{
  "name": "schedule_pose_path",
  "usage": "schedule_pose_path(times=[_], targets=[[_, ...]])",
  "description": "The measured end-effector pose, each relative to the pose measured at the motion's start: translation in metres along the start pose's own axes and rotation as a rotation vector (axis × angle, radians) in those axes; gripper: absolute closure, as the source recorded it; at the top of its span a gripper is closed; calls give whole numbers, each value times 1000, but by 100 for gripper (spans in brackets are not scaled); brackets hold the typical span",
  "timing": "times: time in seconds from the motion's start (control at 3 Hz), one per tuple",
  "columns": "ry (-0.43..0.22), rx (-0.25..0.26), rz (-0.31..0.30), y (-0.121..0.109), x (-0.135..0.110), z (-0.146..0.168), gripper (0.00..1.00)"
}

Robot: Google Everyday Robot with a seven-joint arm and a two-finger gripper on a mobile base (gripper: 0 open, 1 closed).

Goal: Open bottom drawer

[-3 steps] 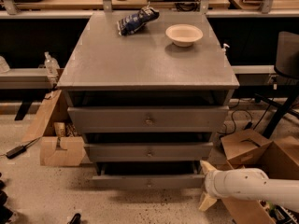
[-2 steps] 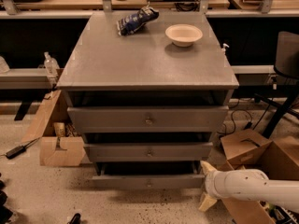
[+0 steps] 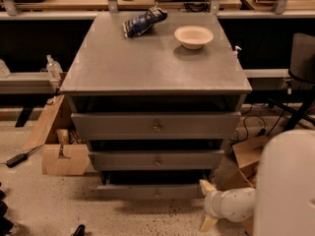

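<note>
1. Grey three-drawer cabinet (image 3: 231,107) stands mid-view on a speckled floor. Its worktop (image 3: 155,68) carries a crumpled blue snack bag (image 3: 143,21) at the back and a white bowl (image 3: 193,36) to its right, the two apart.
2. Bottom drawer (image 3: 147,191): lowest of the three, with the slimmest front, just above the floor. Its front stands slightly forward of the cabinet, with a dark gap above it. The interior is in shadow, so contents are not readable. The knob (image 3: 157,193) is a faint dot at centre.
3. Middle drawer (image 3: 156,160) and top drawer (image 3: 155,126) sit above it, each with a small knob at centre and a dark recess over it.
4. Pincer (image 3: 204,204): low at the right, beside the right end of the bottom drawer front. Its two tan fingers (image 3: 207,186) are spread well apart, one above the other, with nothing between them. The upper fingertip lies close to the corner of the drawer front; I cannot tell whether they touch.
5. The white arm (image 3: 231,204) runs right from the pincer and disappears behind a large white robot housing (image 3: 288,181), which is cut off by the right and lower edges.
6. Left of the cabinet is an open cardboard box (image 3: 61,157), partly hidden by the cabinet side. Right of it is another cardboard box (image 3: 248,154), partly covered by the housing.
7. A black chair (image 3: 301,58) is cut off at the right edge.
</note>
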State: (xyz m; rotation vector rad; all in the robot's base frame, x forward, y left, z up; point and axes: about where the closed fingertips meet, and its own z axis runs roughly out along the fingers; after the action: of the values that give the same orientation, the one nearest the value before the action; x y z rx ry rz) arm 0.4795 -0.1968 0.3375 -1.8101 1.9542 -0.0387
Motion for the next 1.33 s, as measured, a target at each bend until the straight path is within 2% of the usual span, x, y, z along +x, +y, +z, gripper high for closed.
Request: schedule_pose_path(times=[0.33,0.67,1.0,1.33], targets=[[-20,-7,-32,15,2,45,0],[-34,17,-63,9,6,88,0],[-22,39,-75,-9,12,114,0],[47,51,-108,-31,23,145,0]])
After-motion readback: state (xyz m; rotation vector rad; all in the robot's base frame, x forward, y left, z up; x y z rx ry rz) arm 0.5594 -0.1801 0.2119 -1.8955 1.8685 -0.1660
